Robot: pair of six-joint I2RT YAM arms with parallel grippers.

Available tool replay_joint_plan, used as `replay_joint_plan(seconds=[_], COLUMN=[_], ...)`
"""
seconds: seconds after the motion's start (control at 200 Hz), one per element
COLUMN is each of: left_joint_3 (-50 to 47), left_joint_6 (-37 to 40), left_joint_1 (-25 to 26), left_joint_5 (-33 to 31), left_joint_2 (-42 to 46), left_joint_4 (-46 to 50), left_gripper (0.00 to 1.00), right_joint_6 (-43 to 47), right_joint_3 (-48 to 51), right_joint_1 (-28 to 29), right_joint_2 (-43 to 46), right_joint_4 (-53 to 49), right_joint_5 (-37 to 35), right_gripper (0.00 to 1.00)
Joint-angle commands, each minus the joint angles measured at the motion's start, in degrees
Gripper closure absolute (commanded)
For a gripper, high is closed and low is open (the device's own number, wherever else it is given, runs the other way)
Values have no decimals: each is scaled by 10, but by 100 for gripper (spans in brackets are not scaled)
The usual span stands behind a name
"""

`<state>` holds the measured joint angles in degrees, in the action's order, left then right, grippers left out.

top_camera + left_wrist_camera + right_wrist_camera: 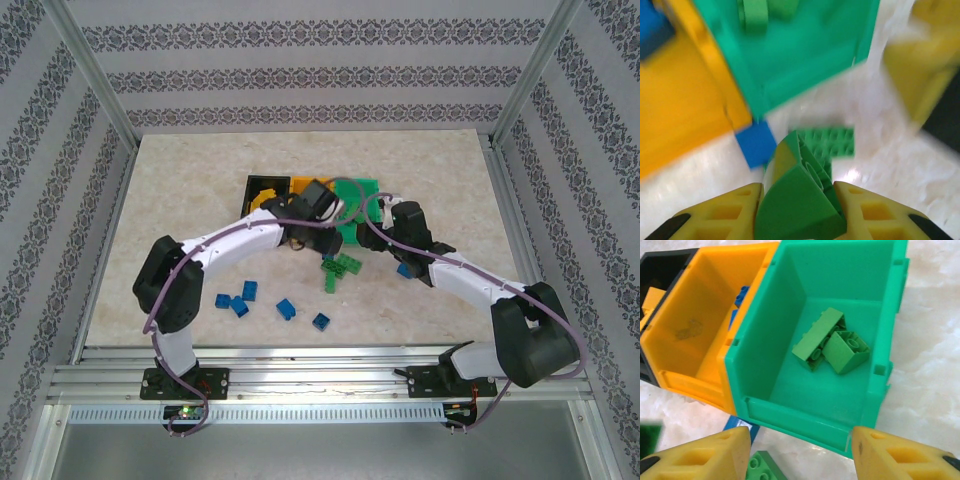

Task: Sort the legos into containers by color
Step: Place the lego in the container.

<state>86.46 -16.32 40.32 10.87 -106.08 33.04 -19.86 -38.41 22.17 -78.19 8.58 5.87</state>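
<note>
The left gripper (797, 187) grips 1 green brick (795, 215) by its flat sides, likely light, stiff and slick, just short of the green bin (805, 70) at 12 o'clock, while the right gripper (800, 434) waits with fingers apart, empty.
</note>
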Motion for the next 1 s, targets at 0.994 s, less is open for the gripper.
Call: replay_joint_plan(seconds=[0.994], left_joint_3=[83], left_joint_6=[39], left_joint_1=[-20], left_joint_5=[7], left_joint_2=[-34], left_joint_4=[9], left_gripper=[31], right_joint_6=[-51], right_joint_3=[44], right_joint_1=[-41], right_joint_2=[11], right_joint_4=[65], right_joint_5=[39], right_gripper=[44])
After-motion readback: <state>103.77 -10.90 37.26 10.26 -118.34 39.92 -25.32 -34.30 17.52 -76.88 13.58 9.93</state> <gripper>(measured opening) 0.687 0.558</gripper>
